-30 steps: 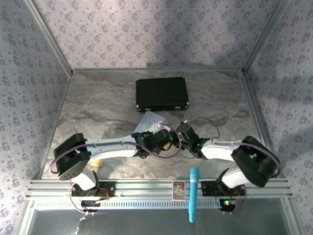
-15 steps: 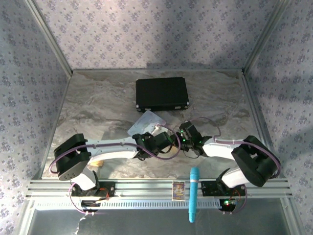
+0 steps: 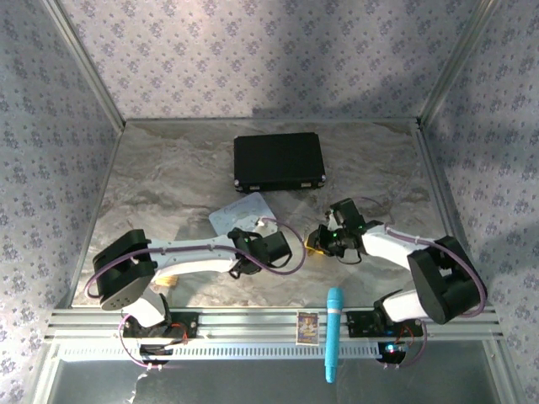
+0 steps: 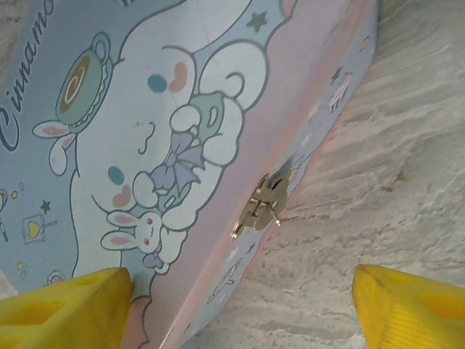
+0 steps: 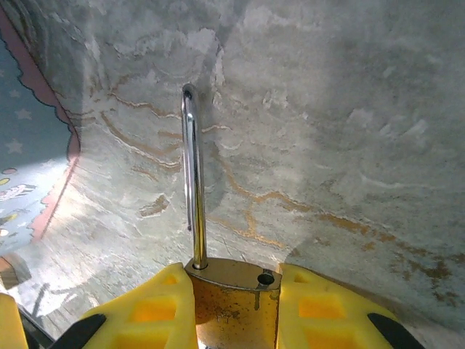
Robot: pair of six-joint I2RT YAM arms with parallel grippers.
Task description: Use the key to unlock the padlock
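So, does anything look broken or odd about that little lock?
Nothing broken. The padlock, pinched in the right gripper, has its shackle sprung: one leg sits in the brass body, the other hole is empty. It is simply open.

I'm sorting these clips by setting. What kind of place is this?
Probably a staged robot test booth, not a real room: flowered wallpaper panels in aluminium framing, a marble-look tabletop, and two robot arms bolted at its near edge.
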